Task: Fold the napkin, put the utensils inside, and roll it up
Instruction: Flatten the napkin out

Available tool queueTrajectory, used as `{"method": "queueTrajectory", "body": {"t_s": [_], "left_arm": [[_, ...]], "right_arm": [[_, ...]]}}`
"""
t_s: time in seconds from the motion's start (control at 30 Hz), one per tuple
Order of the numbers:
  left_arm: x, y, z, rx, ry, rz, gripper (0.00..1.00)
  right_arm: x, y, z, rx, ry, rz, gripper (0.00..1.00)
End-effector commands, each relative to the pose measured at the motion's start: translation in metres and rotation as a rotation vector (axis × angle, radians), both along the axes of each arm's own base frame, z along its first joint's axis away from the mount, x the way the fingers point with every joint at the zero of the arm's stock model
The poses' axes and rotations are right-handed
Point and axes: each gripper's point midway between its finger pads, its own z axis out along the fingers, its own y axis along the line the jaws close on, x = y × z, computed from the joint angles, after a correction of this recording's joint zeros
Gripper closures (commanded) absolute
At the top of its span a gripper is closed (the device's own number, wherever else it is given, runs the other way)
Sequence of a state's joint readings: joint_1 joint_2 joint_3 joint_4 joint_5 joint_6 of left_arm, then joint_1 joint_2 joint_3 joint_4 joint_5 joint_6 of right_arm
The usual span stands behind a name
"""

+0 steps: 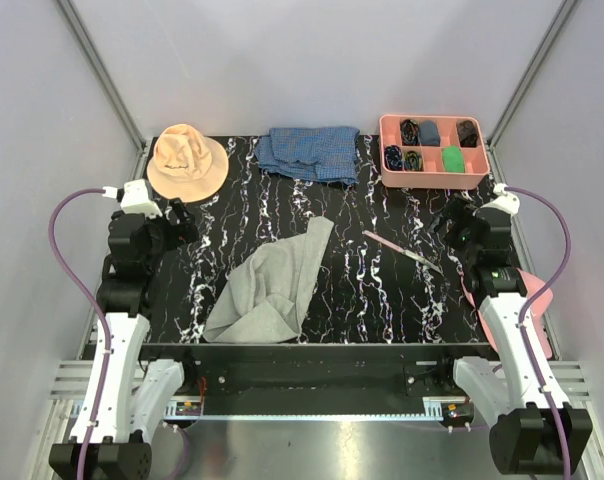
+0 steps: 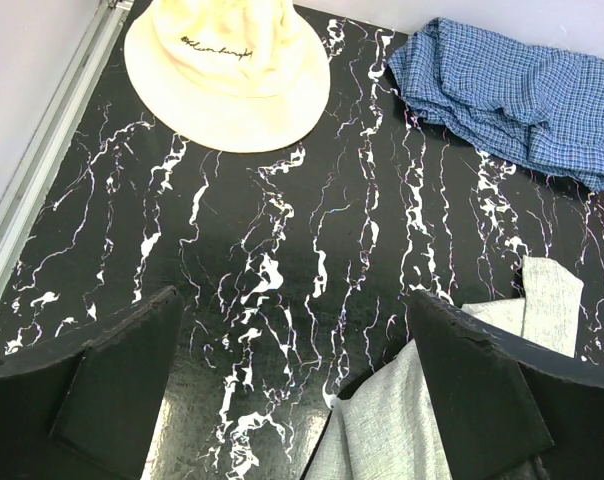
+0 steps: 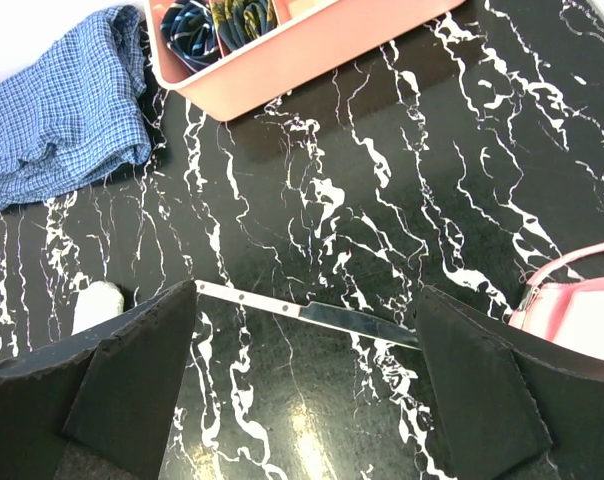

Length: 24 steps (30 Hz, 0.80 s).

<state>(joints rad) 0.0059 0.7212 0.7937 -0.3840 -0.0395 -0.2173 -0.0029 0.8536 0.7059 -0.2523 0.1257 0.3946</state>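
The napkin [image 1: 267, 285], a light-grey cloth, lies crumpled and loosely bunched at the table's middle front, one corner reaching back. Of the utensils, a knife [image 1: 402, 249] with a pale handle and silvery blade lies slantwise to the napkin's right. My left gripper [image 1: 179, 218] hovers open to the left of the napkin. In the left wrist view the napkin [image 2: 402, 430] shows beside the right finger [image 2: 482, 390], with bare table between the jaws of the left gripper [image 2: 294, 298]. My right gripper [image 1: 450, 224] stands open just right of the knife [image 3: 302, 312], which lies across below the open right gripper [image 3: 307, 293].
A cream bucket hat [image 1: 187, 160] sits at the back left, a blue checked cloth [image 1: 310, 152] at the back middle, and a pink compartment tray [image 1: 432, 178] with small dark items at the back right. A pink object [image 1: 530, 300] lies under the right arm.
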Motion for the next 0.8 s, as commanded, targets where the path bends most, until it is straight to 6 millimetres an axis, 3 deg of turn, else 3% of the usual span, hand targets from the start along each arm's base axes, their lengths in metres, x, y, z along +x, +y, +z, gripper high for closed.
{"method": "queueTrajectory", "body": {"t_s": [0.0,0.4,0.53,0.57,0.63,0.77], "left_arm": [[0.003,-0.003,0.012,0.004,-0.046,-0.023,0.01],[0.002,-0.005,0.007,0.022,-0.036,-0.043,0.01],[0.004,-0.025,-0.006,-0.052,0.0,-0.132,0.03],[0.004,-0.038,-0.013,-0.069,0.022,-0.168,0.04],[0.006,-0.05,-0.03,-0.094,0.087,-0.183,0.07],[0.0,-0.091,-0.046,-0.067,0.161,-0.257,0.09]], "right_arm": [[0.005,0.003,0.018,0.019,-0.029,0.014,0.0],[0.01,0.019,0.012,0.037,0.015,0.106,0.0],[0.017,0.035,0.006,0.093,0.059,0.182,0.0],[0.018,0.044,0.003,0.139,0.077,0.211,0.02],[0.022,0.054,-0.011,0.195,0.132,0.24,0.06],[0.024,0.082,-0.038,0.258,0.233,0.309,0.11]]}}
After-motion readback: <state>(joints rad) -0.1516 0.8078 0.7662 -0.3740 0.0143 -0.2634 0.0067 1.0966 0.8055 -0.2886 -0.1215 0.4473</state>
